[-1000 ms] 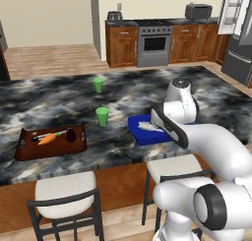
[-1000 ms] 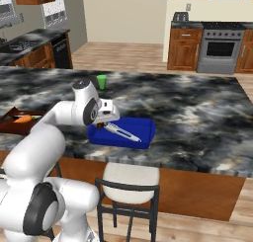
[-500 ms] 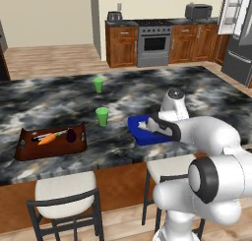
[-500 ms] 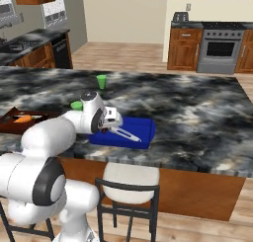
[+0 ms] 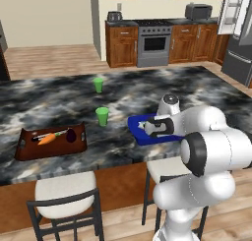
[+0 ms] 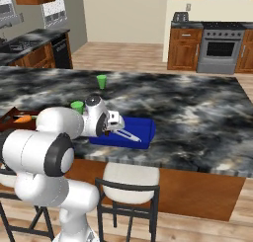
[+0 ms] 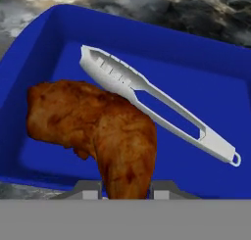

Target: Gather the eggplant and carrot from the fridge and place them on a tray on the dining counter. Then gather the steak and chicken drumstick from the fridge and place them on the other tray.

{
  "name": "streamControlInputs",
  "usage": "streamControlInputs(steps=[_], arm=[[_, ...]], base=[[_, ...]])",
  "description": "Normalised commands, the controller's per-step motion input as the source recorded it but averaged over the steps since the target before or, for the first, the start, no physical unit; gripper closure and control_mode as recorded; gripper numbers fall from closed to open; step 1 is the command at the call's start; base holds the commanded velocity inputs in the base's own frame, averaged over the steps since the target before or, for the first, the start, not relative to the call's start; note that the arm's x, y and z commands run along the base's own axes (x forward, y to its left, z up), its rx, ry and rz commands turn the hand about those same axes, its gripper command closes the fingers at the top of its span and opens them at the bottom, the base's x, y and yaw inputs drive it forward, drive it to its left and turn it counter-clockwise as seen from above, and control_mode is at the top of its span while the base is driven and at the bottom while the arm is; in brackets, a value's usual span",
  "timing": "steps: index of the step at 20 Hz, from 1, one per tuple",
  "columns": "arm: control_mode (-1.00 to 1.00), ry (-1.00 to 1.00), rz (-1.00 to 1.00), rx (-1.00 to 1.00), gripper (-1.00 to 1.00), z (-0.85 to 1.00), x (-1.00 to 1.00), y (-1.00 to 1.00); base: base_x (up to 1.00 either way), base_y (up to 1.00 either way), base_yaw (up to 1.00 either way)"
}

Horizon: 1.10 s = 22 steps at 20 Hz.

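Hand view first: end effector clamped on the thin end of the chicken drumstick, the two dark tips flanking it at the bottom of the frame. Drumstick's long axis runs straight out from the jaws, then bends, so the bulbous end sits further out and off to one side, over the floor of the other tray. Cannot tell whether the meat already touches the blue floor or hangs just above it. White tongs lie in the same tray, slantwise, one end touching or passing just behind the meat; which, I cannot say. From the left base view: arm folded low over the dining surface, hand over the inside of the blue tray. Wooden tray well apart, further along the same surface, already carrying the carrot and the eggplant. Two green cups stand between the trays. Judgement: vegetable half looks finished; this is the placing of the drumstick. Coming move turns on the meat lying dead ahead of the jaws and over the tray, so a plain opening should drop it inside. Risk: bulbous end landing on the tongs and rolling. No steak seen in the blue tray.
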Motion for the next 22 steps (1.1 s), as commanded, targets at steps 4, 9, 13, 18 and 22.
streamControlInputs(steps=[4, 9, 13, 18, 22], arm=[[-1.0, 0.0, 0.0, 0.0, 1.0, -0.23, 0.27, 0.0], [-1.0, 0.0, 0.0, 0.01, 1.0, -0.19, 0.31, 0.0], [-1.0, 0.01, 0.0, 0.01, 1.0, -0.15, 0.38, 0.0], [-1.0, 0.04, 0.0, 0.0, 1.0, -0.24, 0.33, 0.0], [-1.0, 0.04, 0.0, 0.0, 1.0, -0.28, 0.27, 0.0]], base=[[0.0, 0.0, 0.0], [0.0, 0.0, 0.0], [0.0, 0.0, 0.0], [0.0, 0.0, 0.0], [0.0, 0.0, 0.0]])
